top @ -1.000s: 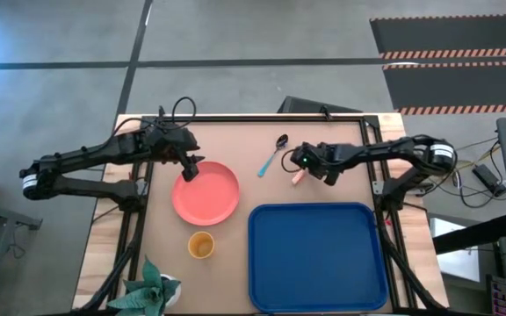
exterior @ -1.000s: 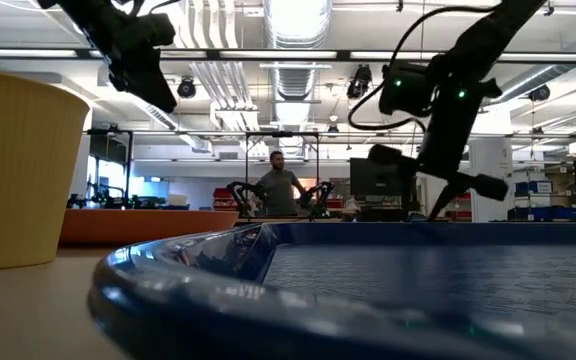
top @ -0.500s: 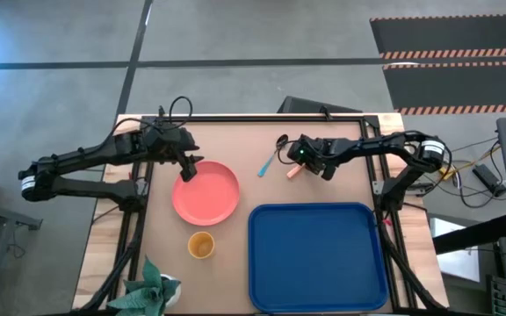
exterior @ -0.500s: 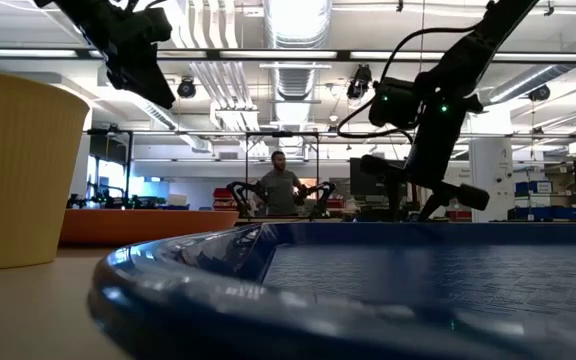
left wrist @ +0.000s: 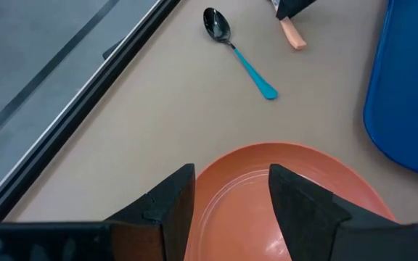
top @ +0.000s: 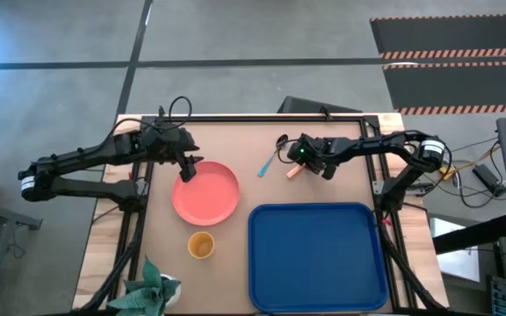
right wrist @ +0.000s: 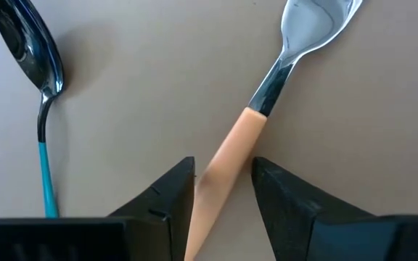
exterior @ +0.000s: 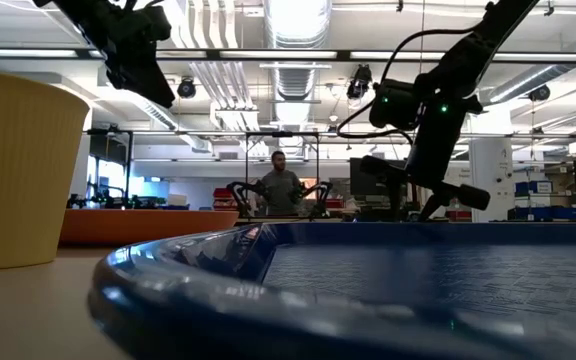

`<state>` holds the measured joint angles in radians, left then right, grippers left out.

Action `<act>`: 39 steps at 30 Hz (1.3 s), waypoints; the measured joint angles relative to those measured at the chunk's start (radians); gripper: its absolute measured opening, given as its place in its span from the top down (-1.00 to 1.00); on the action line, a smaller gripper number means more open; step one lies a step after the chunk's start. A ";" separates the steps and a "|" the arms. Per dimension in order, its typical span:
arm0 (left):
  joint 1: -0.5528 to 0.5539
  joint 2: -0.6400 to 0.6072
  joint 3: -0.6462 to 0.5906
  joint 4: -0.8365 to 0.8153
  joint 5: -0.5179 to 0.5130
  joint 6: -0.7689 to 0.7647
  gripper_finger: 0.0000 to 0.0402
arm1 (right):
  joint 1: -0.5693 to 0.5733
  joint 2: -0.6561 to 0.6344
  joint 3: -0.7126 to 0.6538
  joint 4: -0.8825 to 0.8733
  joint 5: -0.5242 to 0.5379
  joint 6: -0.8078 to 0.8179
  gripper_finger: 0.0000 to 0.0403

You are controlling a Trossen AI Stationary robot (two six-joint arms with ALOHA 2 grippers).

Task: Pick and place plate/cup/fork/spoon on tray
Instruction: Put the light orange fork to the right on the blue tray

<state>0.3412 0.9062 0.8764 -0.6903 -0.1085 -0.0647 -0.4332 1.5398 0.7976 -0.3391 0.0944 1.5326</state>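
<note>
The fork [right wrist: 227, 156] lies on the brown surface [top: 235, 140] right of centre, just beyond the tray's far edge. The right wrist view shows what the overhead hides: its peach handle runs between the right gripper's [right wrist: 222, 190] jaws, which stand apart on either side and are not clamped on it, and its silver head points away. From above only the handle's pink tip peeks out beside the gripper [top: 310, 162].

The spoon [top: 271, 155], dark bowl and teal handle, lies just left of the fork. The blue tray [top: 318, 257] sits near right with nothing on it. The coral plate [top: 206, 192] is left of centre, the small orange cup [top: 201, 245] nearer. The left gripper [left wrist: 224, 199] hovers over the plate's far-left rim, jaws apart.

In the low view a person [exterior: 280, 187] stands in the room beyond.
</note>
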 joint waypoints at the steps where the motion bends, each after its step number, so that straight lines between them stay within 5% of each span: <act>1: 0.000 0.000 0.000 0.000 0.000 0.000 0.20 | -0.002 0.000 0.000 -0.004 -0.003 -0.009 0.36; 9: 0.000 0.001 0.000 0.000 0.008 -0.003 0.20 | -0.029 0.000 0.000 -0.024 -0.053 -0.052 0.41; 18: 0.000 -0.006 0.000 0.001 0.011 -0.003 0.20 | -0.030 0.000 -0.001 -0.060 -0.070 -0.132 0.83; 28: 0.000 -0.006 0.000 0.001 0.010 -0.003 0.20 | -0.026 -0.009 0.016 -0.087 -0.095 -0.265 0.85; 39: 0.000 -0.006 0.000 0.001 0.010 -0.005 0.20 | 0.027 -0.023 0.390 -0.546 -0.069 -0.428 0.86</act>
<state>0.3409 0.9005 0.8764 -0.6891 -0.0986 -0.0700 -0.4063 1.5169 1.1873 -0.8851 0.0255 1.1045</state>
